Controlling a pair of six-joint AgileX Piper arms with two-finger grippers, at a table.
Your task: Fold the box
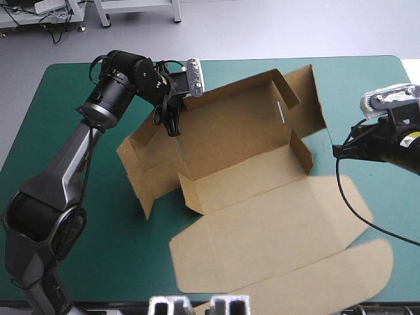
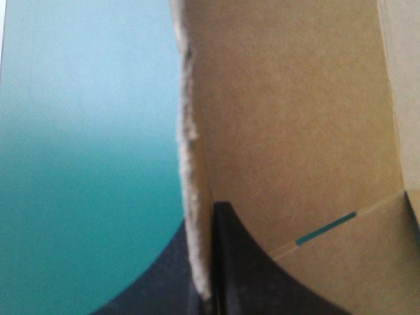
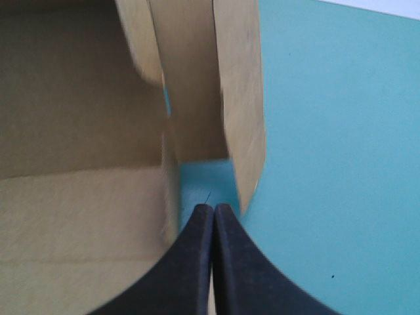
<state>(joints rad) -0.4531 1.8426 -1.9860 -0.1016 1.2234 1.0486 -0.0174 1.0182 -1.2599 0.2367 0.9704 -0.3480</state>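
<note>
**A:** Where is the box, and how does it lie?

**B:** The box (image 1: 243, 170) is on the middle of the tabletop (image 1: 367, 85), brown board on the teal-green cover. Its long axis runs on a slant, from the left, nearer side to the right, farther side. The lid (image 1: 275, 249) lies flat toward the near edge. The far wall (image 1: 230, 111) is raised. The short end walls are partly up at both ends and look loose, not tucked.

**A:** Left gripper?

**B:** The left gripper (image 1: 172, 123) is at the left end of the far wall, reaching down over it. In the wrist view the black fingers are all but closed, with the wall's top edge pinched between them. It has hold of the board.

**A:** Right gripper?

**B:** The right gripper (image 3: 213, 210) has its fingers pressed together to a point, with nothing in them. It sits just off the box's right end. The right end flap (image 3: 239, 98) stands directly ahead, close to the tips. I see no contact, and some bare cover shows between them.

**A:** What does the next move turn on?

**B:** My judgement is the right end. That flap lies straight ahead of the right fingers, so that arm is nearer, and the left arm is busy steadying the wall. The flap needs to go inward, across the long axis. The risk is that the light board slides if the left grip slips.
</note>
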